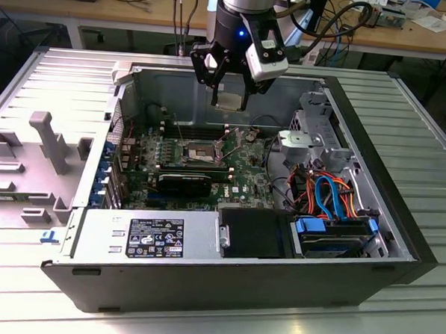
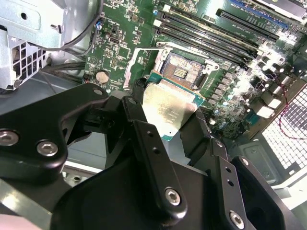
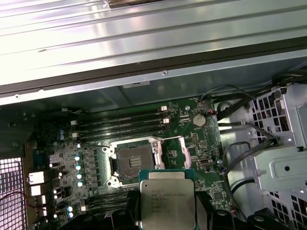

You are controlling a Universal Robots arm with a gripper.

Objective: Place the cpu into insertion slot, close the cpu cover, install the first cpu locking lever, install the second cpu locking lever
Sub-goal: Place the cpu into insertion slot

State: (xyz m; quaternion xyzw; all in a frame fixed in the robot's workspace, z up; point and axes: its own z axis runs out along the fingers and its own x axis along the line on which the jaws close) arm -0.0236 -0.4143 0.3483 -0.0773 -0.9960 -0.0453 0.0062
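Observation:
My gripper (image 1: 228, 101) hangs above the open computer case, shut on the cpu (image 1: 228, 100), a small flat square chip with a silvery-tan face. Both wrist views show the cpu (image 2: 168, 108) (image 3: 167, 203) pinched between the black fingers (image 2: 144, 129). The insertion slot (image 1: 197, 151) (image 2: 181, 71) (image 3: 135, 160) lies below on the green board, its dark centre bare. The cpu cover (image 3: 186, 151) (image 2: 133, 64), a thin silvery frame, stands swung open beside the slot. The cpu is held apart from the slot, above and to the exterior view's right of it.
Long black memory slots (image 3: 120, 127) run along the far side of the slot. A black fan shroud (image 1: 253, 232) and a power supply (image 1: 152, 234) fill the case's near side. A metal drive cage (image 1: 311, 130) and coloured cables (image 1: 326, 191) sit at the exterior view's right.

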